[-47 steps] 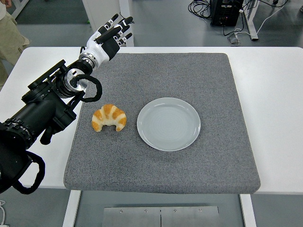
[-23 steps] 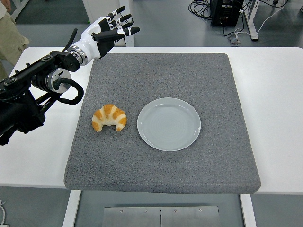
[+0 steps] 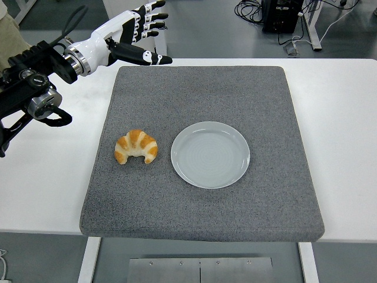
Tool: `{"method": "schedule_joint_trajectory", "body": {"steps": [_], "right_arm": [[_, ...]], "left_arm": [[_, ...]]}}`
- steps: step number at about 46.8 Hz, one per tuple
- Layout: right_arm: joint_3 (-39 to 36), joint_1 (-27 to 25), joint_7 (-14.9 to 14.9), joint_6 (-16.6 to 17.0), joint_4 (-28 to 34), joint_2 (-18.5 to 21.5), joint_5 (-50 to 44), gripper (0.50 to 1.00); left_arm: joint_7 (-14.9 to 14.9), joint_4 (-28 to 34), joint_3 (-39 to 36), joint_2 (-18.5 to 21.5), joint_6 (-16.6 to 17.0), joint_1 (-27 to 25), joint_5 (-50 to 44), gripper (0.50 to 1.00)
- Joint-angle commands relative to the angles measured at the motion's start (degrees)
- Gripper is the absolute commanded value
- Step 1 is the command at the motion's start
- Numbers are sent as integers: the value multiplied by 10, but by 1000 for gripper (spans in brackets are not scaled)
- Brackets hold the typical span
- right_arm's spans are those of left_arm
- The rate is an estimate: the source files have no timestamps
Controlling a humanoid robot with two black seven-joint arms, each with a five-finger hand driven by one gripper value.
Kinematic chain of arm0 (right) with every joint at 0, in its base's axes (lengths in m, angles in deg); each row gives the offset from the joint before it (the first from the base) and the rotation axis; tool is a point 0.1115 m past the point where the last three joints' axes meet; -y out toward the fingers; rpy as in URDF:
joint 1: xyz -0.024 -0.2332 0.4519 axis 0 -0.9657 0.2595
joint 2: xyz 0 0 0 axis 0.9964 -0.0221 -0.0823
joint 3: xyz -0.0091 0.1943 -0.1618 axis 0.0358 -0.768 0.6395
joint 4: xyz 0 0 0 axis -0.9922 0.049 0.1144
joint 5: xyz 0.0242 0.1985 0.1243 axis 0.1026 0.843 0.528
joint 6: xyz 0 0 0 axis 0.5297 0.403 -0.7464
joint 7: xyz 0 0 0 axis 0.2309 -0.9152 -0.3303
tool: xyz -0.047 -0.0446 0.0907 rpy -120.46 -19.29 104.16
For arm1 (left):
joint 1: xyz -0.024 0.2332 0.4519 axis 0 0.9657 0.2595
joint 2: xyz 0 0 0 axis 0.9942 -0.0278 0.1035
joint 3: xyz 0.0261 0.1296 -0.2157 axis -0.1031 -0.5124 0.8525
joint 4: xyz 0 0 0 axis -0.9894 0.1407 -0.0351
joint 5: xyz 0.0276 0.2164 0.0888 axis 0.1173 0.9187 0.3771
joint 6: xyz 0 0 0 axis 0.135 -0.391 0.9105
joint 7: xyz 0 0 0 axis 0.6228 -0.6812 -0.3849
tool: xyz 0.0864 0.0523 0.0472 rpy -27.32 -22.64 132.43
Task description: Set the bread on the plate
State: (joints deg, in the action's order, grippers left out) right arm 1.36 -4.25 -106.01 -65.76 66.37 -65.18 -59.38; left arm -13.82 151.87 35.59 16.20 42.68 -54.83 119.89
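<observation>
Left hand [image 3: 132, 32] swung up and away, fingers spread and empty, well beyond the croissant [image 3: 136, 146], which stayed just left of the plate [image 3: 210, 154]; grasp not begun.

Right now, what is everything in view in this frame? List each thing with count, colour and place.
croissant: one, golden brown, on the mat's left half, just left of the plate, not touching it
plate: one, pale grey, empty, near the mat's middle
mat: one, grey felt, covering the middle of the table
table: one, white, under the mat
cables and black box: on the floor beyond the table, top right
person: part of one, beige clothing, top left corner
left hand: one, black and white, fingers spread, holding nothing, above the mat's far left corner
right hand: not in view
</observation>
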Motion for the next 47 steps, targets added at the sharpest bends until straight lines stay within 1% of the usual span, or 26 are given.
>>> {"method": "schedule_joint_trajectory", "body": {"steps": [1, 3, 8, 12, 22, 32, 37, 47], "right_arm": [[0, 0, 0, 0, 0, 0, 0, 1000], [0, 0, 0, 0, 0, 0, 0, 1000], [0, 0, 0, 0, 0, 0, 0, 1000], [0, 0, 0, 0, 0, 0, 0, 1000], [0, 0, 0, 0, 0, 0, 0, 1000], [0, 0, 0, 0, 0, 0, 0, 1000], [0, 0, 0, 0, 0, 0, 0, 1000], [0, 0, 0, 0, 0, 0, 0, 1000]], "left_arm": [[-16, 13, -1, 11, 0, 0, 68, 977], [-26, 18, -2, 16, -3, 0, 106, 977], [-29, 40, -19, 33, -6, 2, 209, 977], [-35, 58, -39, 47, -5, 3, 257, 977], [-40, 113, -103, 87, -7, -6, 319, 977], [-40, 133, -139, 98, -7, -9, 350, 974], [-39, 144, -152, 102, -6, -2, 355, 972], [-39, 145, -171, 101, -5, 10, 358, 971]]}}
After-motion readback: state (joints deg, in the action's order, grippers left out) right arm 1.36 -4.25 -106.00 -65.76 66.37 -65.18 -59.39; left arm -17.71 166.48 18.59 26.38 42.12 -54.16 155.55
